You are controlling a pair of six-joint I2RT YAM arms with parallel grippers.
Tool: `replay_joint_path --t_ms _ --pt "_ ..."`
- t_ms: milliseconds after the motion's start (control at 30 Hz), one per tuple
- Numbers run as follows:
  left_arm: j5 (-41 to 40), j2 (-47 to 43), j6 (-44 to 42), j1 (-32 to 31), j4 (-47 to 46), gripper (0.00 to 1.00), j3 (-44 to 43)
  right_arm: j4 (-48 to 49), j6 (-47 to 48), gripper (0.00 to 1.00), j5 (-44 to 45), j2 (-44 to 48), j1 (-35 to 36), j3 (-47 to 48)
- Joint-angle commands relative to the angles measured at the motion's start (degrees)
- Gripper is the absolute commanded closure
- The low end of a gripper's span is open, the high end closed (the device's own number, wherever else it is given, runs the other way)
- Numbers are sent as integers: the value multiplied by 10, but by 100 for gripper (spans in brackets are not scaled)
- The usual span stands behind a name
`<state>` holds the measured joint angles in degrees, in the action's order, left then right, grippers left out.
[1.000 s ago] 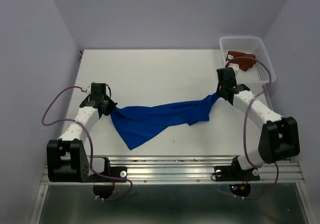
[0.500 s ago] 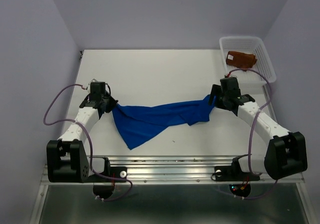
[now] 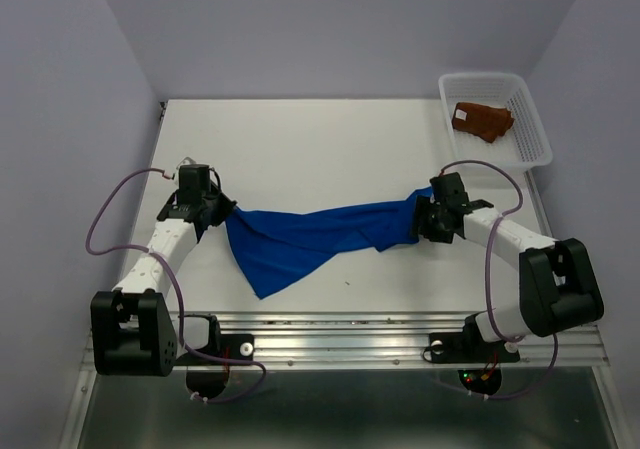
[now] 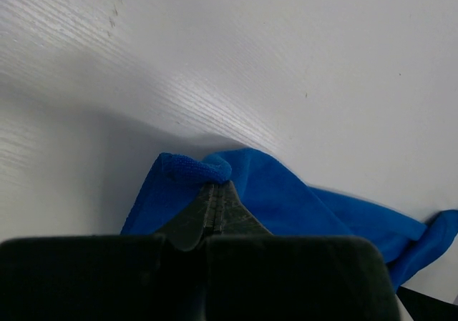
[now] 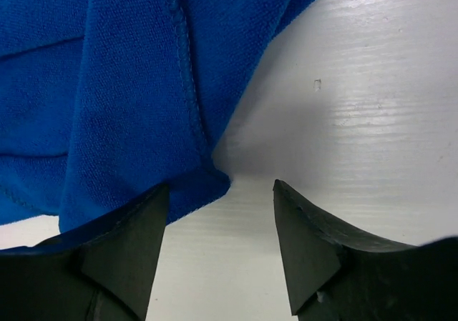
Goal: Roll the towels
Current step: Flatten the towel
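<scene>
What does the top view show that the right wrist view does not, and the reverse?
Only the top view: the brown towel in the basket, and the left pincer shut on one end of the blue towel. Only the right wrist view: the right pincer stands open, the towel's corner at its mouth, and the stitched hem. Both: the blue towel on the white table.

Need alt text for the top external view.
A blue towel is stretched across a white table between two robot arms, the left gripper pinching its left corner, the right gripper at its right end. A rust-brown towel sits in a white basket, far right.
</scene>
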<state>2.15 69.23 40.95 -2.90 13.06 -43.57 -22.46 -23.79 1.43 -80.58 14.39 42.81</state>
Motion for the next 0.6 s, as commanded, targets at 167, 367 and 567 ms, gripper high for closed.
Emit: replay_joint_path --t_ms 167,367,567 --pt "-12 -9 -10 -3 3 100 1 70 14 41 -62 -25 5 -4" --pt "-14 -14 -10 -2 5 100 1 79 22 46 -80 -31 5 -24" --pt "-15 -17 -9 -3 3 100 4 92 16 73 -103 -29 5 -31"
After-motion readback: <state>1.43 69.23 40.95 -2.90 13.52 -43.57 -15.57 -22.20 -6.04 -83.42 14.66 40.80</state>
